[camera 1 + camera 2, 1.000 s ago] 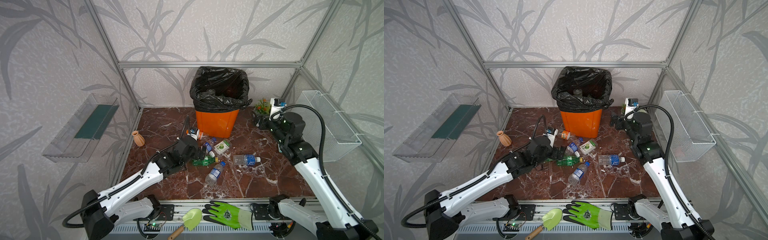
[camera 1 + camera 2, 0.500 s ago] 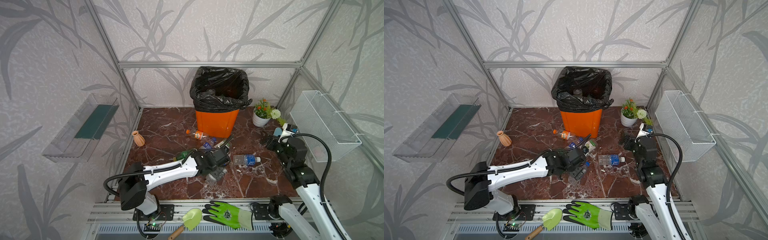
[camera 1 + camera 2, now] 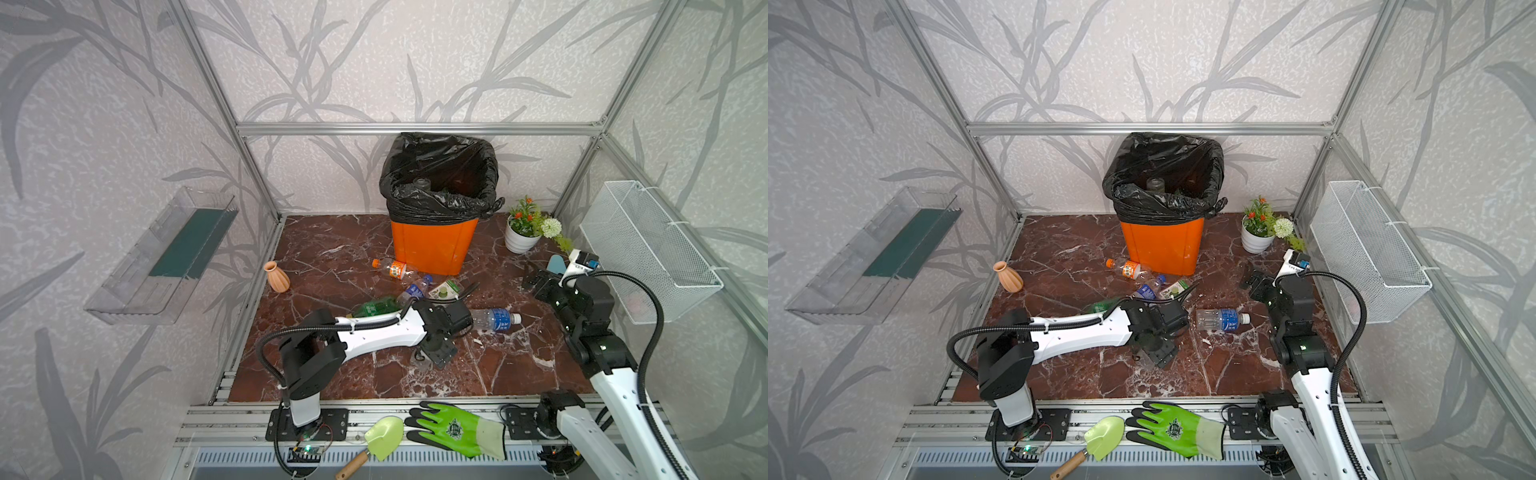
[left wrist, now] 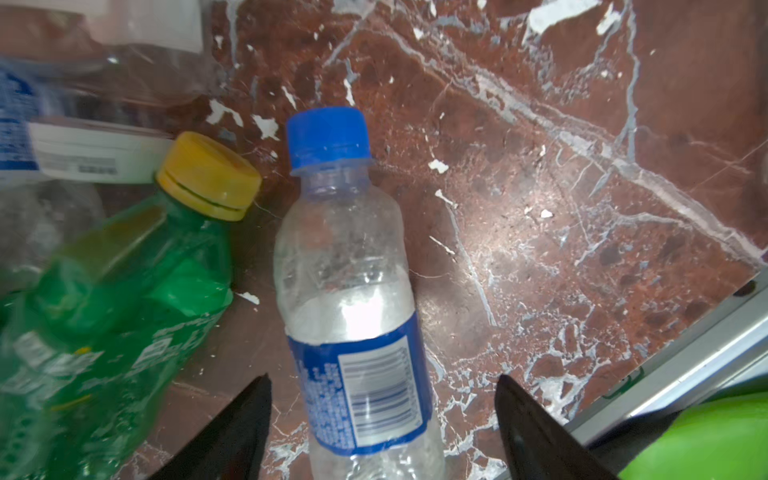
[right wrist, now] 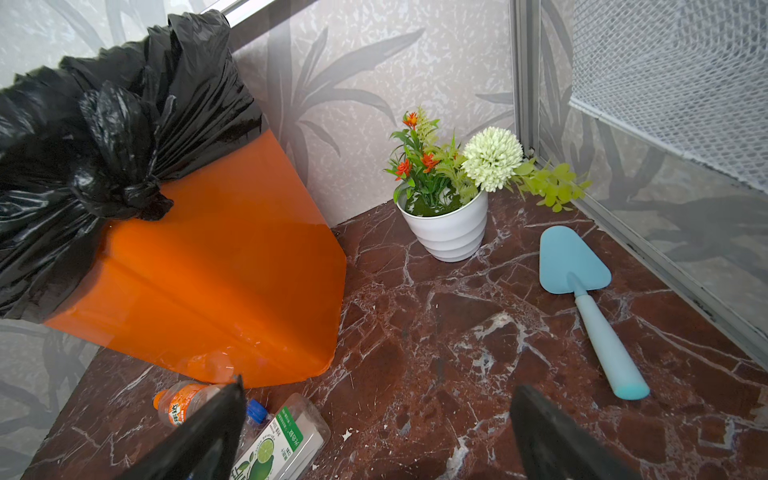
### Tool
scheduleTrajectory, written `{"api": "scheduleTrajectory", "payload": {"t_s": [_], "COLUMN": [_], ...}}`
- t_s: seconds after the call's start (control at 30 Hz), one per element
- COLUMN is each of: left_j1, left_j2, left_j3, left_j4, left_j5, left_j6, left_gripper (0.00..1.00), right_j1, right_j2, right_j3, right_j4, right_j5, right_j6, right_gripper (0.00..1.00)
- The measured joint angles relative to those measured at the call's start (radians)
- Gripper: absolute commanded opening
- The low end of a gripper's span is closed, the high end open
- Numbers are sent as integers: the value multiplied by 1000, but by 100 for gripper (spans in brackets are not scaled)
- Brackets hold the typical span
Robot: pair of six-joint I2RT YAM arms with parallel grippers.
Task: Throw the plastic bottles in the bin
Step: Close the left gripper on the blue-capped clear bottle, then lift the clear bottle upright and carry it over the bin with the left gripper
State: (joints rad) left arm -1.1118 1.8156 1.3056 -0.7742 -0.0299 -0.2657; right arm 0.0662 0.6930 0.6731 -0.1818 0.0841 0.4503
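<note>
Well, the step in hand looks like the grasp, and the crowding on the left is the thing to mind: a green bottle (image 4: 116, 299) with a yellow cap lies just beside the target, so a squeeze should catch one body only. The left gripper (image 4: 382, 378) hangs low over the marble floor (image 4: 582, 208) with its fingers (image 4: 232, 432) spread to either side of a clear blue-capped bottle (image 4: 345, 266). That bottle lies flat near the front of the cell, and neither finger appears to touch it. The jaws straddle the labelled belly, a sensible place, though thin plastic will likely dent and may squirt out, so I would press gently and squarely across the round. Behind, against the back wall, the bin (image 3: 432, 245) stands open-mouthed, well apart from the bottle, so the carry needs height to clear its bagged rim. Further right, a white-capped bottle (image 3: 494, 320) waits on the floor. The right gripper (image 5: 378, 386) has its fingers wide with nothing between them, near a blue trowel (image 5: 582, 291).
</note>
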Motion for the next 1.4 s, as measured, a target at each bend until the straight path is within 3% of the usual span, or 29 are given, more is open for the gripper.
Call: {"api": "scheduleTrajectory", "payload": {"t_s": [0.43,0.67,0.97,1.1,1.23,1.4], "left_j1": [0,0,0,2,13,22], "left_j2": [87,95,62,-8,-165,-453], "left_j3": [27,28,17,1,-22,-50], "left_j4": [-14,8,45,74,126,246], "left_j5": [33,47,51,53,37,-119], "left_j6": [5,19,21,18,15,47], "left_gripper": [74,54,37,37,37,39], "right_j1": [-33,-42,-49,-51,-53,-55], "right_j2": [0,2,15,23,27,26], "right_j3": [-9,-9,-9,-9,-9,-17], "right_j4": [3,6,24,32,44,60], "right_j5": [-30,-45,-60,-66,-67,-66], "right_j6": [18,26,39,48,56,60], "right_gripper": [99,99,99,99,99,99]}}
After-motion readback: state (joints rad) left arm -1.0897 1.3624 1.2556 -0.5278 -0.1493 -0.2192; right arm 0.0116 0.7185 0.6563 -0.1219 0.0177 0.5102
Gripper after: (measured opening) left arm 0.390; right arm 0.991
